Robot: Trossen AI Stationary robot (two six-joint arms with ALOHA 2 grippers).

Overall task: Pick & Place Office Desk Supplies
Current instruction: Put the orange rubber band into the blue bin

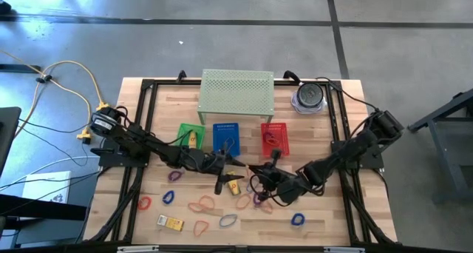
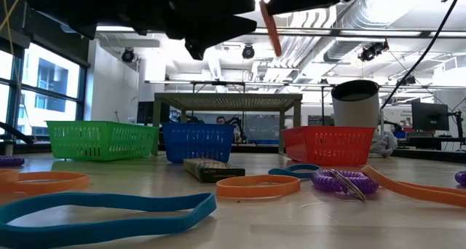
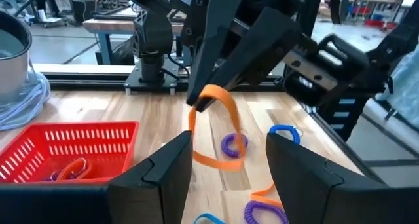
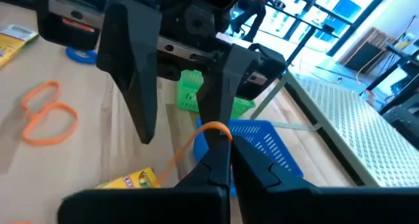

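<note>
My right gripper (image 4: 221, 149) hangs over the table's middle (image 1: 255, 173), shut on an orange rubber band (image 3: 213, 129). My left gripper (image 3: 229, 137) faces it from the table's left (image 1: 230, 168). It is open, and the band hangs just beyond its two fingers without touching them. Several more bands lie flat on the wood near the front edge, among them orange (image 1: 201, 204), blue (image 1: 298, 220) and purple (image 1: 174, 176). Two yellow packets (image 1: 171, 223) (image 1: 235, 185) also lie flat there. My right gripper pinches the orange band's top bend (image 4: 213, 128) between its two fingertips. The fingers come from the table's right, slanting a little downward. The loop hangs slack below them, lifted clear of the table (image 2: 271, 23).
Green (image 1: 191, 135), blue (image 1: 226, 137) and red (image 1: 275, 138) baskets stand in a row behind the grippers. The red basket holds bands (image 3: 69, 170). A pale green perforated shelf (image 1: 236, 98) and a round grey-and-clear object (image 1: 310, 98) stand at the far edge.
</note>
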